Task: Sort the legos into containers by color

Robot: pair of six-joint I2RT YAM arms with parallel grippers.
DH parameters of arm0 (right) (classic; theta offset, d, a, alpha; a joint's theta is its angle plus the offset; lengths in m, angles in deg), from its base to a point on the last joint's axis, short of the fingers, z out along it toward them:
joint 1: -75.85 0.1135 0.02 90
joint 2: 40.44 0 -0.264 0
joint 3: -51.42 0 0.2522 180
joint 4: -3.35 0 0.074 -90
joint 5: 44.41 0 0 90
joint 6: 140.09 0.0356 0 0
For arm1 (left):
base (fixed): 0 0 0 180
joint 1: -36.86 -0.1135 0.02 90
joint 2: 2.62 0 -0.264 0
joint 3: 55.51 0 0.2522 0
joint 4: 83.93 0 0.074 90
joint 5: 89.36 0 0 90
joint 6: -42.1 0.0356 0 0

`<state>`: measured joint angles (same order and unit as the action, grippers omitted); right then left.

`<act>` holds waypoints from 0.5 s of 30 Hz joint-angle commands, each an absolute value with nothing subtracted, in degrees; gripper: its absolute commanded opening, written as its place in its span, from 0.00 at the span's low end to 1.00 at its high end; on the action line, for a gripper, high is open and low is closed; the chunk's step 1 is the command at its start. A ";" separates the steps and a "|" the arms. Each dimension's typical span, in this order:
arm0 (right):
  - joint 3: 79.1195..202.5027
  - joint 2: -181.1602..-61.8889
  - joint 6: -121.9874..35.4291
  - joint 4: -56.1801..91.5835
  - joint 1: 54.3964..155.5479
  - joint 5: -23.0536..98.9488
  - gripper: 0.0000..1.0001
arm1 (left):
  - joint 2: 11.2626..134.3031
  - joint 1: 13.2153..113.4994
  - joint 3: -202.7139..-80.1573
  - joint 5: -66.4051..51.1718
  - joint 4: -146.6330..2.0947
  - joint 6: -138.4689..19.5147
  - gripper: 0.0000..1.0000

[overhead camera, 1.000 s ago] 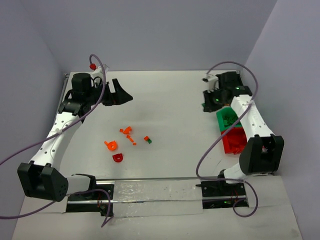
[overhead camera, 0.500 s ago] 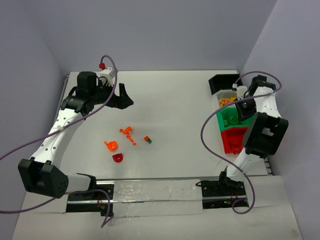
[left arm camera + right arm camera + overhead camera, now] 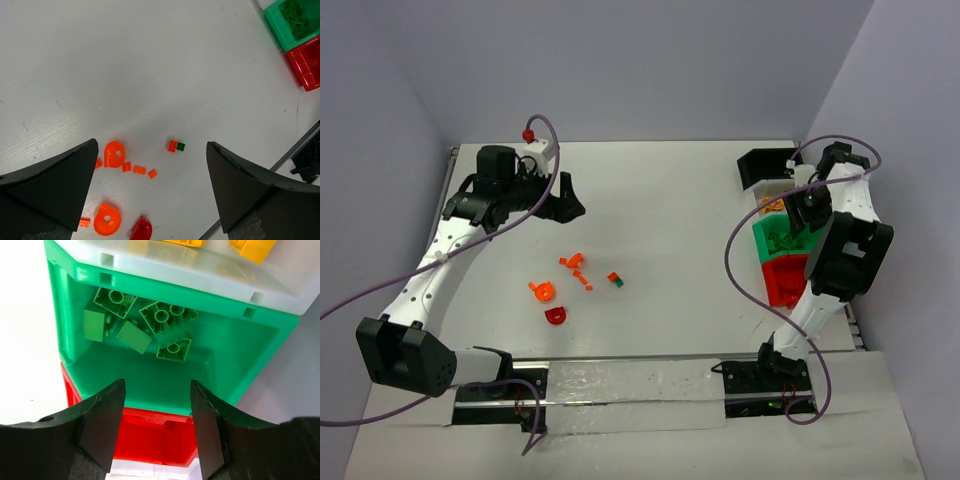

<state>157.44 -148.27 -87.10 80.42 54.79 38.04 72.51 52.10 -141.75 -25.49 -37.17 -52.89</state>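
The left gripper [image 3: 151, 145] hangs with its fingers spread wide above the loose orange and red legos [image 3: 114, 154] on the table [image 3: 150, 60]. The right gripper [image 3: 156, 390] is over the green bin [image 3: 240, 355], its fingers apart and empty. Green legos [image 3: 162, 317] lie in this bin.

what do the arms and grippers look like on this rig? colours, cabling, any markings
The left arm and right arm have white link shells with black joint housings. The left gripper and right gripper are matte black with broad wedge-shaped fingers. A purple cable loops along each arm. A small red cap sits by the left wrist. No readable markings visible.
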 commanded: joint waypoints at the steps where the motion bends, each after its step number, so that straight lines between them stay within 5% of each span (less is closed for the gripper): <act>1: 161.94 -143.62 -85.56 83.43 57.40 34.13 0.62 | 71.66 52.33 -142.97 -24.17 -37.19 -52.14 0.99; 7: 155.93 -133.67 -77.64 78.06 71.81 29.39 0.62 | 69.78 51.87 -141.07 -20.89 -39.23 -55.64 0.99; 15: 145.09 -137.03 -61.87 58.53 107.99 26.79 0.63 | 69.11 42.88 -142.10 -25.37 -36.43 -58.28 0.99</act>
